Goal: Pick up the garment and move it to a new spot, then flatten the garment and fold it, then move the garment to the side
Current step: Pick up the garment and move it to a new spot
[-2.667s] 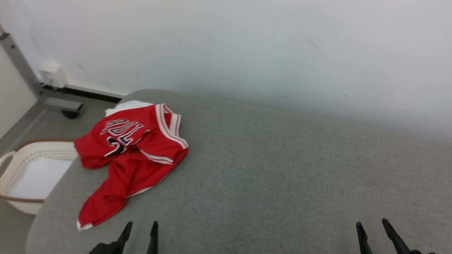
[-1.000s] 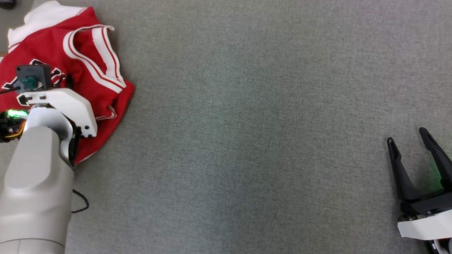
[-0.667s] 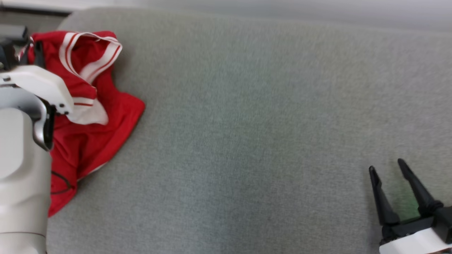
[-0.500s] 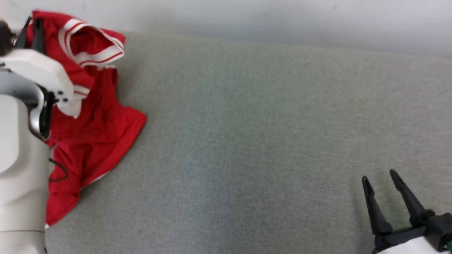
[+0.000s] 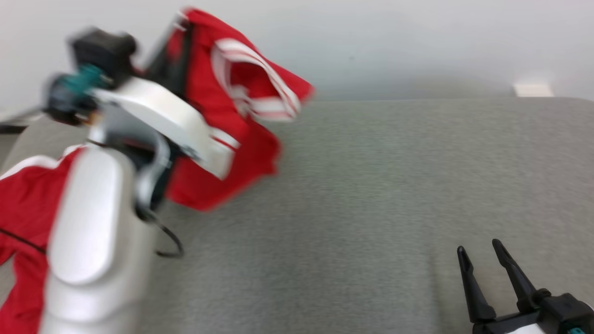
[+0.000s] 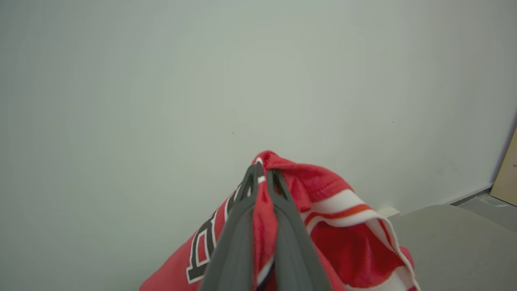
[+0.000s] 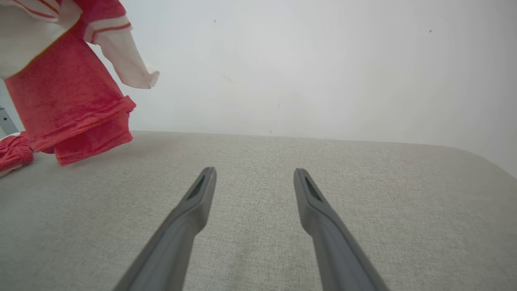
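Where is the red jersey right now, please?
The jersey hangs at the head view's upper left, pinched in the left gripper's fingers over the grey table.

The left forearm is round and pale grey, with a white cover and black box above it. The right end effector has long black fingers.

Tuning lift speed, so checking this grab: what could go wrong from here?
1. The left tool pinches just a narrow fold of the jersey; on a fast swing the cloth may slip out.
2. Another red garment lies on the table by the forearm, close to a loose cable loop; it could snag.
3. It hangs bunched, and the right tool is open and far off, so it may land crumpled.
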### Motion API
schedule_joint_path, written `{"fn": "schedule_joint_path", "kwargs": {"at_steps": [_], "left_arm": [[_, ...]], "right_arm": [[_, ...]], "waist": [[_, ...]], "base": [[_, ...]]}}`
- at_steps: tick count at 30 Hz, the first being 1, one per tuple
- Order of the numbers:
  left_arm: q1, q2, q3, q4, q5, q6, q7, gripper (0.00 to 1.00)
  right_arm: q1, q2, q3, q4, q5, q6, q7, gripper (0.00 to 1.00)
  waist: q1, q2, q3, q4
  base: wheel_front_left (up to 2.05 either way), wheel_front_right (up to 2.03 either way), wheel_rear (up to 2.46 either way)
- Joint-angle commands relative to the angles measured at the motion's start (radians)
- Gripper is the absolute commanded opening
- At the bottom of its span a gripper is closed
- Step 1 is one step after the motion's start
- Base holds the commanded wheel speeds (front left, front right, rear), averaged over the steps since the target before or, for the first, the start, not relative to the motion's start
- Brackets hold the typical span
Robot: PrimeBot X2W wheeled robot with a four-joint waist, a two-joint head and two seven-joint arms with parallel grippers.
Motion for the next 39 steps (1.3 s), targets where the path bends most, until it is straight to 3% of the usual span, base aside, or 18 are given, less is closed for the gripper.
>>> {"fn": "schedule_joint_path", "kwargs": {"at_steps": [1,9,16,23,30,31,32,33,34,35,39], "left_arm": [[0.043,-0.025,-0.035,-0.036,-0.01,-0.006,0.015,0.0],[0.171,-0.116,-0.194,-0.061,-0.085,0.005,0.017,0.0],[0.226,-0.124,-0.287,0.161,-0.125,0.063,-0.022,0.0],[0.212,-0.074,-0.309,0.491,-0.061,0.108,-0.075,0.0],[0.202,-0.052,-0.304,0.677,-0.054,0.126,-0.139,0.0],[0.2,-0.059,-0.3,0.689,-0.063,0.121,-0.16,0.16],[0.196,-0.067,-0.296,0.698,-0.072,0.114,-0.185,0.44],[0.194,-0.075,-0.293,0.703,-0.082,0.11,-0.211,0.93],[0.193,-0.083,-0.292,0.702,-0.091,0.105,-0.238,0.93],[0.192,-0.089,-0.29,0.697,-0.102,0.098,-0.272,1.0],[0.212,-0.107,-0.282,0.647,-0.126,0.08,-0.402,1.0]], "right_arm": [[0.008,0.008,0.001,0.002,0.004,-0.003,0.001,1.0],[-0.007,0.025,0.013,0.005,0.011,-0.003,0.001,1.0],[-0.015,0.044,0.023,0.013,0.02,-0.003,0.001,1.0],[-0.001,0.056,0.027,0.027,0.022,-0.003,0.001,1.0],[0.015,0.049,0.014,0.036,0.011,-0.003,0.001,1.0],[0.014,0.047,0.013,0.036,0.01,-0.003,0.001,1.0],[0.016,0.046,0.011,0.035,0.008,-0.003,0.001,1.0],[0.017,0.045,0.01,0.034,0.006,-0.003,0.001,1.0],[0.019,0.044,0.008,0.032,0.006,-0.003,0.001,1.0],[0.021,0.042,0.006,0.029,0.005,-0.003,0.001,1.0],[0.036,0.031,-0.009,0.019,-0.003,-0.003,0.001,1.0]], "waist": [[0.0001,-0.0001,-0.013,-0.068],[0.0001,-0.0001,0.0,-0.226],[0.0001,-0.0001,0.029,-0.338],[0.0001,-0.0001,0.027,-0.381],[0.0001,-0.0001,0.003,-0.357],[0.0001,-0.0001,-0.001,-0.35],[0.0001,-0.0001,-0.006,-0.341],[0.0001,-0.0001,-0.011,-0.332],[0.0001,-0.0001,-0.015,-0.323],[0.0001,-0.0001,-0.02,-0.312],[0.0001,-0.0001,-0.041,-0.27]], "base": [[0.0,0.0,0.0],[0.0,0.0,0.0],[0.0,0.0,0.0],[0.0,0.0,0.0],[0.0,0.0,0.0],[0.0,0.0,0.0],[0.0,0.0,0.0],[0.0,0.0,0.0],[0.0,0.0,0.0],[0.0,0.0,0.0],[0.0,0.0,0.0]]}}
